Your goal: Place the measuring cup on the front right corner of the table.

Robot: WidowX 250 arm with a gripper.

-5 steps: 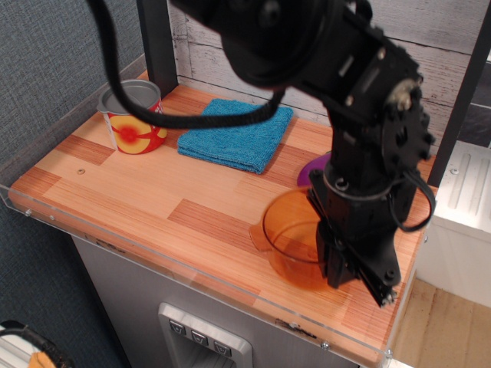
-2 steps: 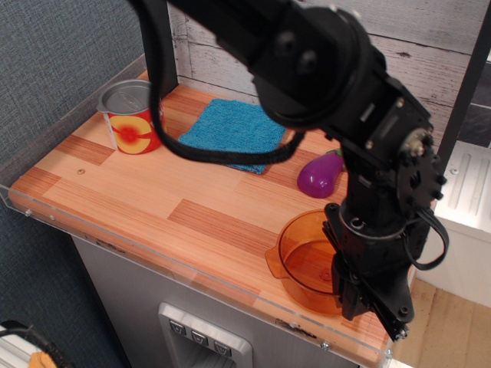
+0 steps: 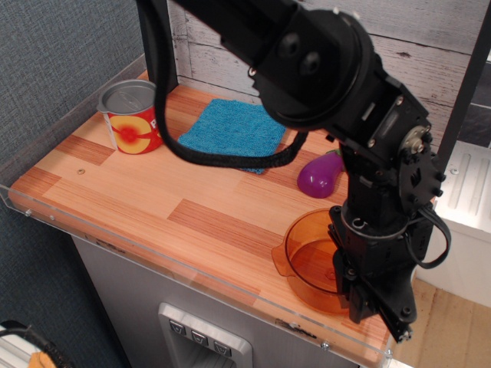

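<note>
Striped wood runs to the table's (image 3: 115, 199) front right corner, where I have the measuring cup (image 3: 311, 261) sitting near the acrylic rim. It looks light, stiff and slick, best pinched at its thin wall. My gripper (image 3: 360, 287) hangs wrist-down over the right wall, jaws apparently clamped on it, though the arm hides them.

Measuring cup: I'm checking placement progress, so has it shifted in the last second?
Yes. The measuring cup slid right, toward the table's front right corner, away from the can.

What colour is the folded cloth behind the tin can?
Blue-teal, the folded terry cloth, clearest in the observation.image view.
</note>
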